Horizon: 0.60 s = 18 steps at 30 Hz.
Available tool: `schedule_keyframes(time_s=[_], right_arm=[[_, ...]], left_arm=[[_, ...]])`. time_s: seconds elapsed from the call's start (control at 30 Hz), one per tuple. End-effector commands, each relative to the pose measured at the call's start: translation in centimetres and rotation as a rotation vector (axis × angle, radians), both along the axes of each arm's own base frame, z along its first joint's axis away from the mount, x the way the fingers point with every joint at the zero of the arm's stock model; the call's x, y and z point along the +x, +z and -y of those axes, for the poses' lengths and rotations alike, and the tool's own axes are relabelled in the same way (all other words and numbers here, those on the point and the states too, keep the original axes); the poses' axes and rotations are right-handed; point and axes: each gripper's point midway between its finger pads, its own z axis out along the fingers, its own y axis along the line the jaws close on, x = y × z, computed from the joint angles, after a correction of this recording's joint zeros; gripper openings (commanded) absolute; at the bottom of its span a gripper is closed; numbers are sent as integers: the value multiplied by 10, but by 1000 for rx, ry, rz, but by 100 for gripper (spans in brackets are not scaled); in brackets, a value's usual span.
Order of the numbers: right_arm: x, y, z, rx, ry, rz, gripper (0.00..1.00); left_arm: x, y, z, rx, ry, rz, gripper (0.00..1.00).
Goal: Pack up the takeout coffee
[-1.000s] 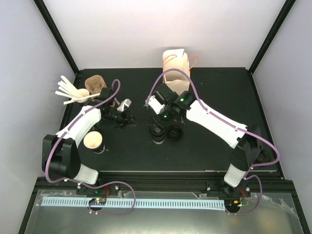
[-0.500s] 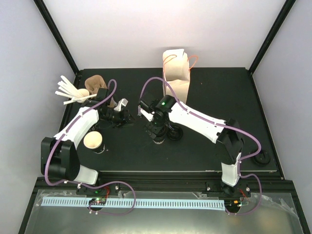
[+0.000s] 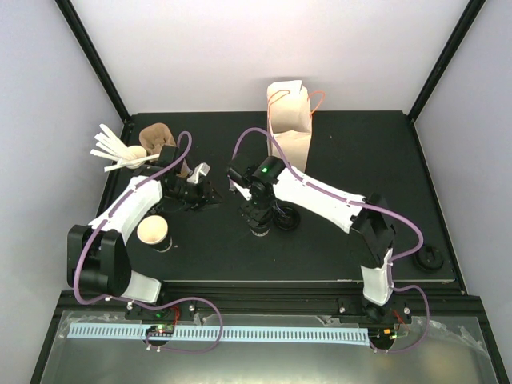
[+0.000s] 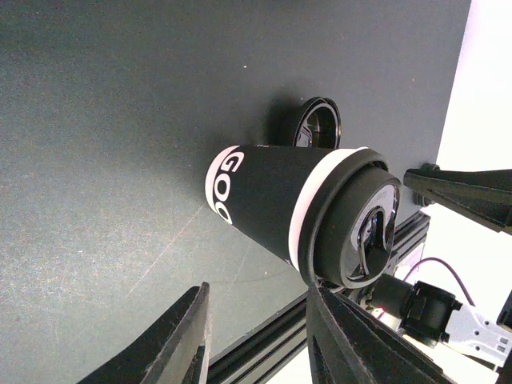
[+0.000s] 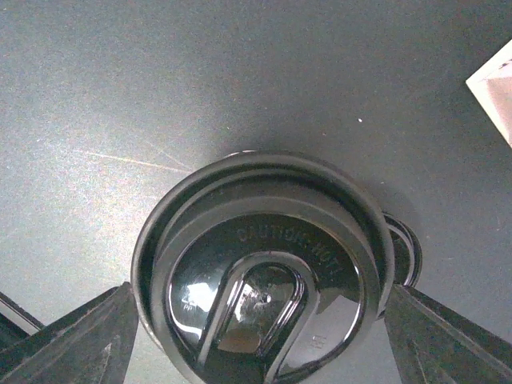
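A takeout coffee cup (image 3: 258, 224), black with white lettering and a black lid, stands upright mid-table. My right gripper (image 3: 256, 213) hangs straight over it. In the right wrist view the lid (image 5: 264, 272) fills the space between my right gripper's (image 5: 260, 328) open fingers (image 5: 76, 340), which flank its rim closely; contact cannot be told. The left wrist view shows the same cup (image 4: 280, 204) beyond my left gripper (image 4: 260, 340), open and empty. That gripper (image 3: 208, 194) sits left of the cup. A lidless cup (image 3: 154, 231), tan inside, stands near the left arm.
A loose black lid (image 3: 287, 218) lies just right of the cup; it also shows as the small ring beyond the cup in the left wrist view. A paper bag (image 3: 290, 120) stands at the back. Brown cup carriers (image 3: 157, 139) and white stirrers (image 3: 112, 149) are back left. Another lid (image 3: 430, 258) lies far right.
My right arm has lowered over the lidded cup, its jaws narrowing around the lid. The left arm has barely moved.
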Motion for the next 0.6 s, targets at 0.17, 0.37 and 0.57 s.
schedule_keyframes(time_s=[0.17, 0.37, 0.57], right_arm=[[5, -6, 2, -41, -32, 1, 87], [8, -8, 2, -61, -42, 2, 83], [8, -7, 2, -61, -50, -1, 75]], left_arm=[[0, 5, -1, -13, -7, 25, 36], [1, 7, -1, -14, -7, 28, 36], [0, 6, -1, -15, -11, 27, 36]])
